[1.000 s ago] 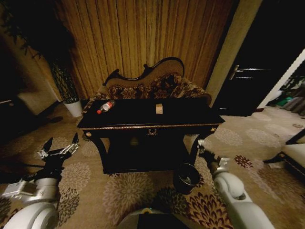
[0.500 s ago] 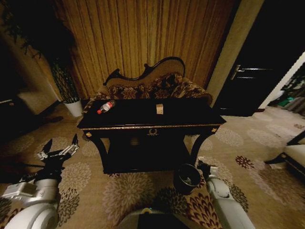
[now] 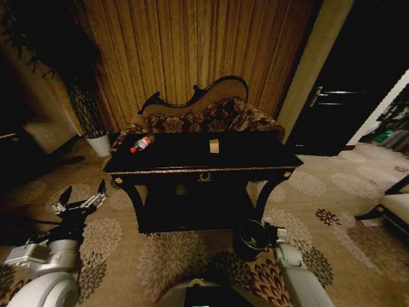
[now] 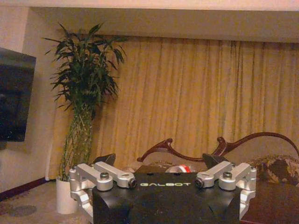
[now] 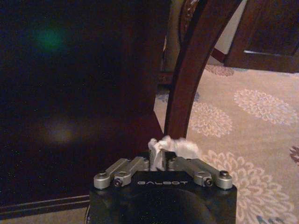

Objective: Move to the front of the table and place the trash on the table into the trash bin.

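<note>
Trash bin [image 3: 250, 237] stands before the table [image 3: 198, 167]; our right gripper [image 3: 273, 231] hovers beside its rim, left gripper [image 3: 82, 201] spread wide. At our right wrist, jaws pinch the crumpled wrapper [image 5: 169, 148]; releasing off-centre could drop it outside.

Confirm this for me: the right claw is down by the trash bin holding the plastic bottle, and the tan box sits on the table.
Not quite. The right claw holds the crumpled white wrapper, as the right wrist view shows. The plastic bottle lies on the table with the tan box; the claw is beside the trash bin.
</note>
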{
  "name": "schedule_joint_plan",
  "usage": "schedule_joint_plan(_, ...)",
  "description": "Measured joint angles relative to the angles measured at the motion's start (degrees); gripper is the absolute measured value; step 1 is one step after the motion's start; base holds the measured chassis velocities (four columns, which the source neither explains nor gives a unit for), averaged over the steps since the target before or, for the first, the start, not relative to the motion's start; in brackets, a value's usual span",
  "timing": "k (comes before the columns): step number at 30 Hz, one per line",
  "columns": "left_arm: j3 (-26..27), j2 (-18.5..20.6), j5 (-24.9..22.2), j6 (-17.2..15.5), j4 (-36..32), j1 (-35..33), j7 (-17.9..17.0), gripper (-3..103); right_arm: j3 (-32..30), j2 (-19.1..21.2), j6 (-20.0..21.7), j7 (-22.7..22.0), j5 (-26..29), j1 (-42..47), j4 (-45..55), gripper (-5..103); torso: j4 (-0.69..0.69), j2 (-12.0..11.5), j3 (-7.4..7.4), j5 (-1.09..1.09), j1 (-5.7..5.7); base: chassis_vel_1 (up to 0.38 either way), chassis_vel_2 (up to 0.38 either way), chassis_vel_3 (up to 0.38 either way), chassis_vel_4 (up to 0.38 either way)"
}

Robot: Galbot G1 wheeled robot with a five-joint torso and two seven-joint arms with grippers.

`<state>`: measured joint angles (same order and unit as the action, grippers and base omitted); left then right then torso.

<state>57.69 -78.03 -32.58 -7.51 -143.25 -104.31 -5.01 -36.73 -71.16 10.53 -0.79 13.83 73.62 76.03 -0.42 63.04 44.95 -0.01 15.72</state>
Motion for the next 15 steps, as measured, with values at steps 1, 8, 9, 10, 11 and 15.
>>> schedule_joint_plan(1,0.01,-0.01,0.01,0.0,0.0,0.05,0.0,100,0.0,0.05,0.01,0.0,-0.02,-0.06,0.04,23,0.0,0.0,0.0,0.0,0.0,0.0,0.0,0.0,0.0)
schedule_joint_plan(8,0.05,-0.12,0.11,0.0,0.0,0.2,0.0,100,0.02,0.27,0.06,0.0,-0.23,0.01,-0.07,61,0.0,0.0,0.0,0.01,0.0,0.0,0.0,0.0,0.0)
schedule_joint_plan(9,0.05,-0.12,0.11,0.0,0.0,0.2,0.0,100,0.02,0.27,0.06,0.0,-0.23,0.01,-0.07,61,0.0,0.0,0.0,0.01,0.0,0.0,0.0,0.0,0.0)
schedule_joint_plan(10,0.05,-0.13,0.12,0.0,0.0,0.19,0.0,100,0.01,0.3,0.06,0.0,-0.23,0.04,-0.08,61,0.0,0.0,0.0,0.01,0.0,0.0,0.0,0.0,0.0)
schedule_joint_plan(11,0.05,-0.12,0.12,0.0,0.0,0.18,0.0,100,0.0,0.31,0.06,0.0,-0.22,0.07,-0.08,66,0.0,0.0,0.0,0.0,0.0,0.0,0.0,0.0,0.0)
schedule_joint_plan(15,0.09,-0.09,0.13,0.04,0.0,0.12,0.0,100,-0.07,0.36,-0.02,-0.03,-0.06,0.3,0.15,83,0.0,0.0,0.0,0.01,0.0,0.0,0.0,0.0,0.0)
